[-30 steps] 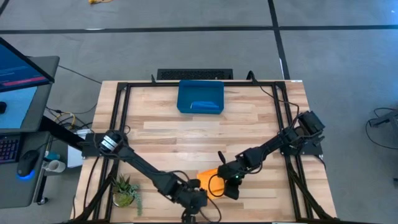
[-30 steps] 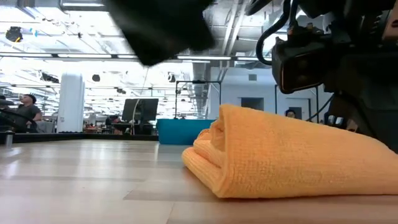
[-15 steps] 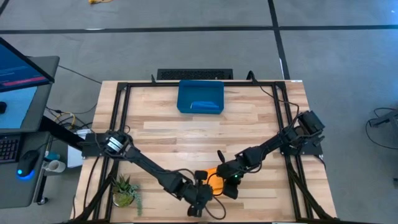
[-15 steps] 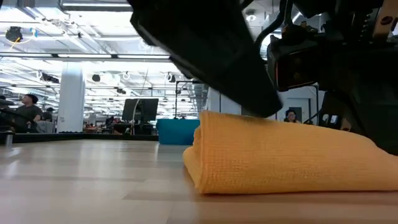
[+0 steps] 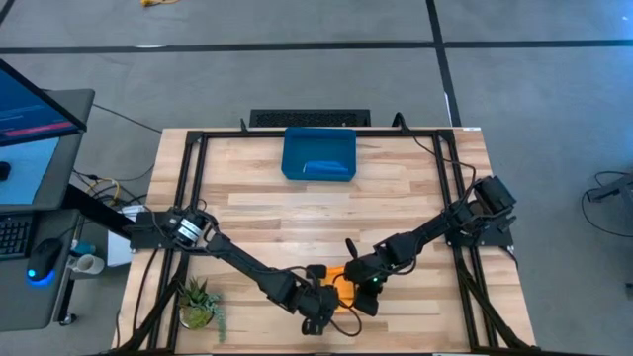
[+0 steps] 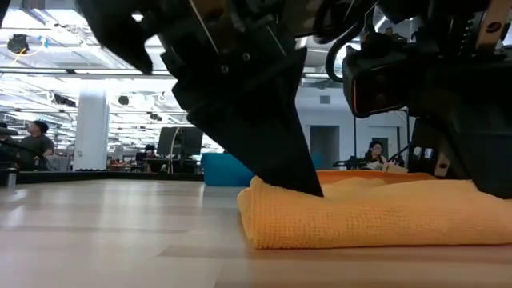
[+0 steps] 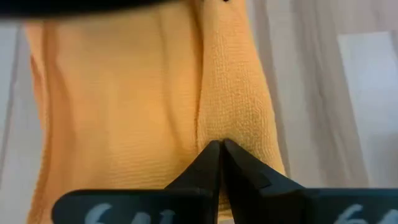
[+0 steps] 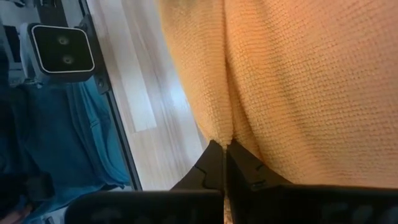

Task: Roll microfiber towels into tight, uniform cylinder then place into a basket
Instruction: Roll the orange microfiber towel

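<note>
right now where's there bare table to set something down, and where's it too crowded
Bare wood runs across the table middle, between the basket at the far edge and the two arms. The far corners beside the basket are bare too. It is crowded at the near edge: the left gripper and right gripper both pinch the orange towel, with a small plant at the near left corner.

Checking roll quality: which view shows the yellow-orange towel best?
The low view: the yellow-orange towel lies side-on, its flattened profile visible. In the high view the arms mostly cover it. Both wrist views show close-up fabric pinched by the left end effector and right end effector.
</note>
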{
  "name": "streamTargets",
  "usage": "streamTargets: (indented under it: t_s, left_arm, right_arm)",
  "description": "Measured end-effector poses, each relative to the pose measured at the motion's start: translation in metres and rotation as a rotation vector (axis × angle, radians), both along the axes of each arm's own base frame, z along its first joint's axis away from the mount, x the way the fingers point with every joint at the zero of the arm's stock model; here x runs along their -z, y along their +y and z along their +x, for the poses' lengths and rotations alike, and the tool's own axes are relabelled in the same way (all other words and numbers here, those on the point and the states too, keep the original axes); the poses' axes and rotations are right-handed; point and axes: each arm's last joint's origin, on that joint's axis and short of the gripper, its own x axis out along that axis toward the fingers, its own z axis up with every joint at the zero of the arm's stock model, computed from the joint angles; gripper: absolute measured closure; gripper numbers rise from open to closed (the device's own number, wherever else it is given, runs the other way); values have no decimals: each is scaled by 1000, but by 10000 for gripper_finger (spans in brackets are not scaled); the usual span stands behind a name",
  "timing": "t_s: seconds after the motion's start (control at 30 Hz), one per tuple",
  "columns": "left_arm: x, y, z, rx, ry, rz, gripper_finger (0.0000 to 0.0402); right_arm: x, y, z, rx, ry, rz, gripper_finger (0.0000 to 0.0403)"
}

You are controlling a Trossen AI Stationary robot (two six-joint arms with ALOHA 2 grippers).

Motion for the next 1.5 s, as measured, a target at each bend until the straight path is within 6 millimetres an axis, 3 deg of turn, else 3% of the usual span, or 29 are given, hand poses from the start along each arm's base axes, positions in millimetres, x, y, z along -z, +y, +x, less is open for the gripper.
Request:
streamTargets:
  t_s: [0.23, 0.67, 0.8, 1.03, 1.23, 1.5]
  left_arm:
    - [1, 0, -3, -37, 1, 22, 391]
    - [3, 5, -4, -77, 35, 32, 391]
    - [3, 6, -4, -79, 39, 37, 391]
    - [3, 8, -3, -83, 41, 35, 391]
    - [3, 10, -2, -94, 42, 31, 391]
    - [4, 11, -2, -97, 49, 36, 391]
  right_arm:
    - [0, 3, -1, -7, -14, -12, 371]
    - [-2, -3, -2, 28, 5, -53, 260]
    - [-13, -7, -8, 5, -6, -89, 240]
    - [-54, -12, -27, 26, -126, -218, 227]
    - [-81, 17, -57, -101, -353, -375, 230]
    - [-74, 72, -78, -346, -712, -624, 234]
